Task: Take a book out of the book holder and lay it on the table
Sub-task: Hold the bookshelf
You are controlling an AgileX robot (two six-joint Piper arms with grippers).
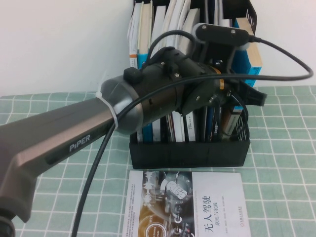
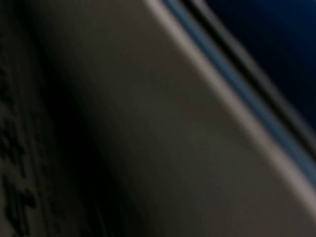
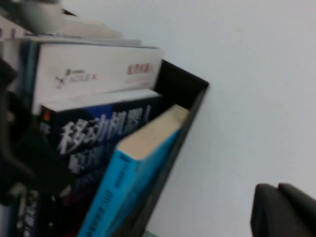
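A: Checking the claws first. Where's the left gripper?

B: Its arm comes in from 8 o'clock, across the front of the book holder. The claw sits at the holder's 3 o'clock end, among the upright books. Can't tell if it's wide, narrow or gripping anything; the wrist and cam block it.

A: Left wrist view any help?

B: No. Just a blurred grey surface w/ a blue edge, very close up.

A: And the book?

B: In the holder, last slot at the 3 o'clock end. Cyan cover, tan page edge, tilted, top leaning toward the end wall. Claw is just below its visible part; contact unclear.

A: Right gripper?

B: Not in the high view. Its own cam shows dark fingers pressed together, nothing between them, apart from the holder, w/ white wall behind.

A: What else does that cam show?

B: Same cyan book beside a dark-blue book, then a white-spined book.

A: Anything on the table?

B: One white book lying flat at 6 o'clock of the holder, just beside its base. Holder stands at 12 o'clock on the green grid cloth.
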